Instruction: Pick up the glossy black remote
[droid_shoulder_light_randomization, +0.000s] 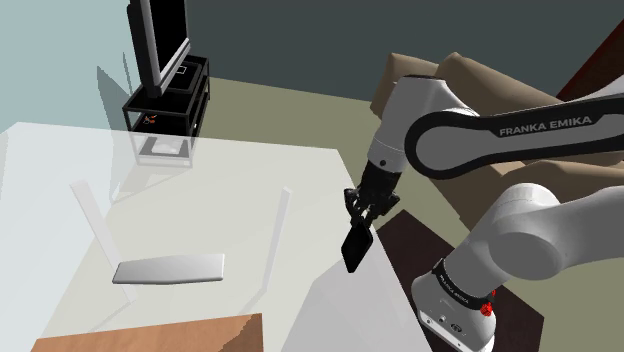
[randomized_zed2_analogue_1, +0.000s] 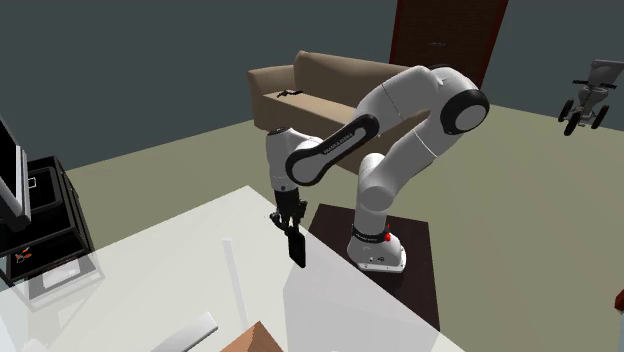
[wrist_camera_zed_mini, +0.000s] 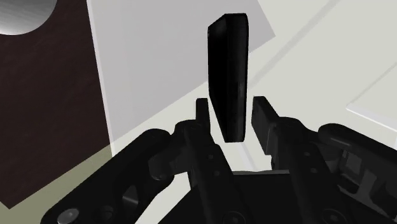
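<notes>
1. over the edge of the pale table (droid_shoulder_light_randomization: 250, 170), next to the dark stand (randomized_zed2_analogue_1: 415, 280), the white arm's black gripper (droid_shoulder_light_randomization: 366, 212) points down.
2. its two fingers (wrist_camera_zed_mini: 202, 111) are closed on the upper end of the black remote (droid_shoulder_light_randomization: 356, 250), one on each side.
3. the remote hangs nearly upright under the hand, lifted off the tabletop, its lower end just above the table's edge.
4. in the wrist view the glossy remote (wrist_camera_zed_mini: 228, 70) runs out from between the fingers, with the table below it.
5. a flat pale slab (droid_shoulder_light_randomization: 168, 268) lies on the table, well apart from the gripper, near the corner of a brown box (droid_shoulder_light_randomization: 150, 335).
6. behind, a tan sofa (randomized_zed2_analogue_1: 300, 85) stands against a dark wall, and a television (droid_shoulder_light_randomization: 160, 40) sits on a black shelf unit (droid_shoulder_light_randomization: 175, 100).
</notes>
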